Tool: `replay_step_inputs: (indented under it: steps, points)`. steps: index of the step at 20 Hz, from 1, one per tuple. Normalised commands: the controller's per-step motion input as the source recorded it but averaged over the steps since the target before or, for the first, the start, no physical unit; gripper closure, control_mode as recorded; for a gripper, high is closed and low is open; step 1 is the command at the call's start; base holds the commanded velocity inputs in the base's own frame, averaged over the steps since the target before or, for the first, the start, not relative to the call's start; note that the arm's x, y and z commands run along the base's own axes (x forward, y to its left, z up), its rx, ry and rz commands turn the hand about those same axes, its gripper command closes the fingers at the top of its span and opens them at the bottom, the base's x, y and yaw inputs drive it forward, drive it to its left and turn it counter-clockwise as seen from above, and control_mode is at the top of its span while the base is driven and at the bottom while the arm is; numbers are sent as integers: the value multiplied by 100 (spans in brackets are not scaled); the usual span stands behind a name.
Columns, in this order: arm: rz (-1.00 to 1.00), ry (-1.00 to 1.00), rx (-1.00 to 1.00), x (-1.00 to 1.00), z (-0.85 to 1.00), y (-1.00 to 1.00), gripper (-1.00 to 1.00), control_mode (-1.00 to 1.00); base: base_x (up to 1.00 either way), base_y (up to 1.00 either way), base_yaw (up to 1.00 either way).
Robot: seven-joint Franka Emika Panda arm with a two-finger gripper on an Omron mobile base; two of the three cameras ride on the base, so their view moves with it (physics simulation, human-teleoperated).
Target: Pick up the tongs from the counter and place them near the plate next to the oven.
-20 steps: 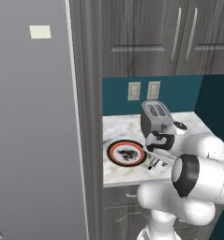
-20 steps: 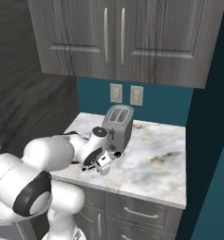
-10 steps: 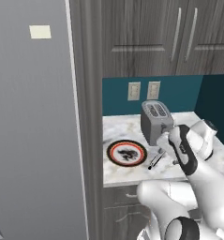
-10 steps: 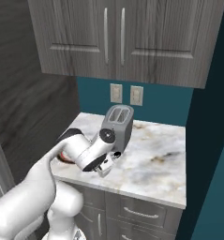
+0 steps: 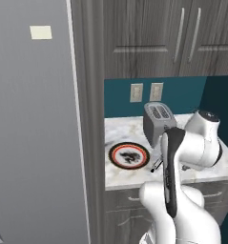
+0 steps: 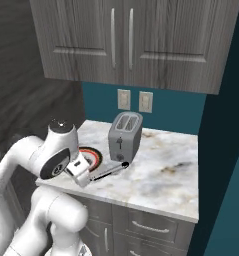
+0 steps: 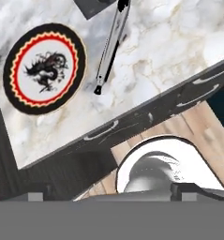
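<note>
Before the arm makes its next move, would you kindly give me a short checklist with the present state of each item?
1. Tongs lying flat on the counter: ok.
2. Tongs beside the plate, apart from its rim: ok.
3. Tongs free of the gripper: ok.
4. Gripper jaws open: ok.
5. Toaster upright, its base close to the far end of the tongs; contact: cannot tell.

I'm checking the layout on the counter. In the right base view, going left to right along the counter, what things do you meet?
Plate → tongs → toaster. The plate is partly hidden behind the arm, and the tongs lie on the marble counter in front of the toaster.
</note>
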Motion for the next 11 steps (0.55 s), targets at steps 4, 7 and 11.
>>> replay_step_inputs:
  steps: [4, 7, 11]
  points:
    - [-1, 0, -37, -75, 37, 71, -100, -100, 0, 0, 0]
    - [0, -2, -30, -69, 7, 66, -100, -100, 0, 0, 0]
    - [10, -10, -19, -56, 0, 45, -100, -100, 0, 0, 0]
